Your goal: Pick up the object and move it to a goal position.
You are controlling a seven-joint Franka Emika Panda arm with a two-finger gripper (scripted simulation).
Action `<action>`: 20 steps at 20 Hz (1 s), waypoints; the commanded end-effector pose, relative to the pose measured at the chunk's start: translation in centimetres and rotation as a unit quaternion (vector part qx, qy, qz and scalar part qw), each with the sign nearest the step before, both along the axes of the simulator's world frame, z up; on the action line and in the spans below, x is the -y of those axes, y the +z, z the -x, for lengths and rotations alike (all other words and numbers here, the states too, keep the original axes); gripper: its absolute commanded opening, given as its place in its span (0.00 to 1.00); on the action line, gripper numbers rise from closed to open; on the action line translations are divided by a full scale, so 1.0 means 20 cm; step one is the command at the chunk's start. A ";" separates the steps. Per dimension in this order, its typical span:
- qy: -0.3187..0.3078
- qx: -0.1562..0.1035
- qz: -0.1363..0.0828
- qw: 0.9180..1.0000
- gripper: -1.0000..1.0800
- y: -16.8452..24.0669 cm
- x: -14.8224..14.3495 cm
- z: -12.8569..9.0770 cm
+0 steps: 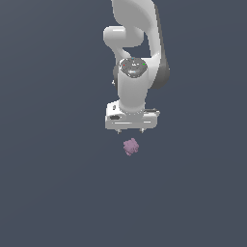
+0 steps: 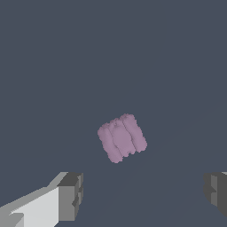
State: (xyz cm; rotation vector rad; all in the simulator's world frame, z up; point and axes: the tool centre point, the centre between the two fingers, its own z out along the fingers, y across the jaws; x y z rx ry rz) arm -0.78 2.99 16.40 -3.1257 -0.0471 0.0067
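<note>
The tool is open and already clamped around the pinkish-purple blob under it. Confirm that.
Not clamped. The tool is open, but the pinkish-purple blob lies free beyond its fingertips, untouched, as the wrist view shows.

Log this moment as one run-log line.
phase: pre-grasp | gripper: jaws open, empty | small bumpy pinkish-purple blob: ungrasped, below gripper | goal: not visible

- Blob (image 1: pixel 130 146) (image 2: pixel 122 138): pale pinkish-purple, with a bumpy, ridged pattern.
- Arm (image 1: pixel 135 53): glossy white, grey shading at its joints, and a dark grey cap carrying one red and one green dot.
- Gripper (image 1: pixel 131 131) (image 2: pixel 144 197) above the blob: white body, grey finger pads (image 2: pixel 71 197).
- Ground (image 1: pixel 48 169): plain dark slate blue-grey.
</note>
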 end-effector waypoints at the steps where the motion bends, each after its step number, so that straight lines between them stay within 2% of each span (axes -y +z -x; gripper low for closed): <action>1: 0.000 0.000 0.000 1.000 0.96 0.00 0.00 0.00; 10: 0.024 -0.008 0.012 1.000 0.96 0.00 0.04 0.01; 20: 0.027 -0.008 0.012 1.000 0.96 -0.01 0.04 0.01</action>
